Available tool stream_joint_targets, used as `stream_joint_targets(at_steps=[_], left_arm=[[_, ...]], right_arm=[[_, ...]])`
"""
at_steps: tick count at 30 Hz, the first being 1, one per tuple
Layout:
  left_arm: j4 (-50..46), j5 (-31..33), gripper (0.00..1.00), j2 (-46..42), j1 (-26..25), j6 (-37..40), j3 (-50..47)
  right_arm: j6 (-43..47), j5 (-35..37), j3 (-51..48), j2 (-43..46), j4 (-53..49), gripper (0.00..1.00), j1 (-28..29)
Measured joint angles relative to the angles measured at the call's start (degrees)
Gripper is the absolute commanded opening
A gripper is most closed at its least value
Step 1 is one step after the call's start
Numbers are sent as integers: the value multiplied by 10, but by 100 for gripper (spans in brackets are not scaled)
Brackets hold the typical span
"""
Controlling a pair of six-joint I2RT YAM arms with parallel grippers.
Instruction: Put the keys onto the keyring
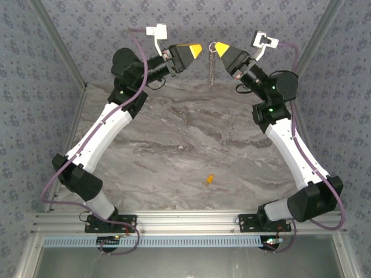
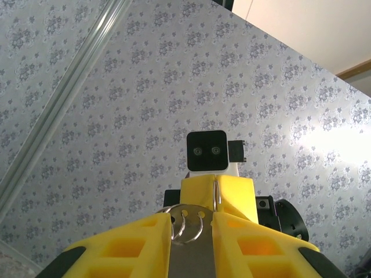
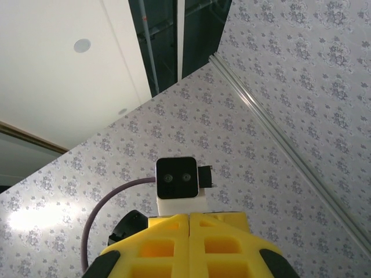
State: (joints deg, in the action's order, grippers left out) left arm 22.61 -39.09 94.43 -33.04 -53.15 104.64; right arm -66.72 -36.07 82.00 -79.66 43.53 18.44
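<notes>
The keyring (image 1: pixel 213 69), a grey chain with a small ring at its top, hangs above the far end of the table. My right gripper (image 1: pixel 218 46) is shut on that ring. In the left wrist view the ring's wire (image 2: pixel 217 194) stands in the seam of the right gripper's yellow fingers. Those fingers (image 3: pixel 174 231) are pressed together in the right wrist view. My left gripper (image 1: pixel 199 50) faces it, a short gap away. It is partly open and holds nothing; between its fingers shows a flat grey metal plate (image 2: pixel 191 255) that has small holes, and wire rings (image 2: pixel 185 229) lie across the plate's tip. The key (image 1: pixel 209 179), tiny and yellow-orange, lies on the table.
The marble-patterned table (image 1: pixel 174 133) is walled by patterned cloth panels with metal posts (image 1: pixel 58 46) at the back corners. An aluminium rail (image 1: pixel 191 223) carrying both arm bases runs along the near edge. Both arms are raised high at the far end.
</notes>
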Motion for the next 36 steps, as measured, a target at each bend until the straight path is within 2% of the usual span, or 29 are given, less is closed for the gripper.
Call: stream_joint_targets(at_steps=[30, 36], left_arm=[[23, -1, 24, 18, -7, -17, 4], [30, -3, 6, 22, -9, -23, 6]], right_arm=[[-15, 8, 0, -22, 18, 0, 22], [-15, 8, 0, -27, 17, 0, 23]])
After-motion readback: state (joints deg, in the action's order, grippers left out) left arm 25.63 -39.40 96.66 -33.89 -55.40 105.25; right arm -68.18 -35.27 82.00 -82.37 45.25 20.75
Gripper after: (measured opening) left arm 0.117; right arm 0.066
